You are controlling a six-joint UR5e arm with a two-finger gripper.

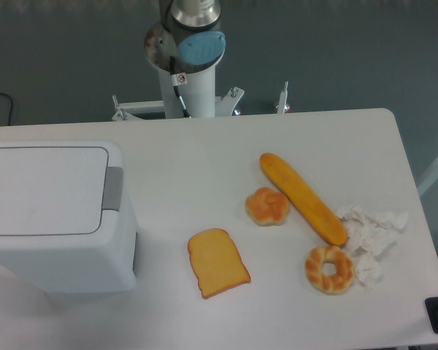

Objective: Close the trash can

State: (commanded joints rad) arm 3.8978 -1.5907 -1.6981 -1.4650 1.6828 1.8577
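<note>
White plastic trash can sits at the left edge of the table, its flat lid down and the grey latch tab on its right side. Only the arm's base shows beyond the far edge; the gripper is out of view, so its jaws cannot be judged. Bread slice, bun, baguette, bagel and crumpled paper lie to the right

White table bears trash can, breads, perhaps crumpled tissue.
</note>
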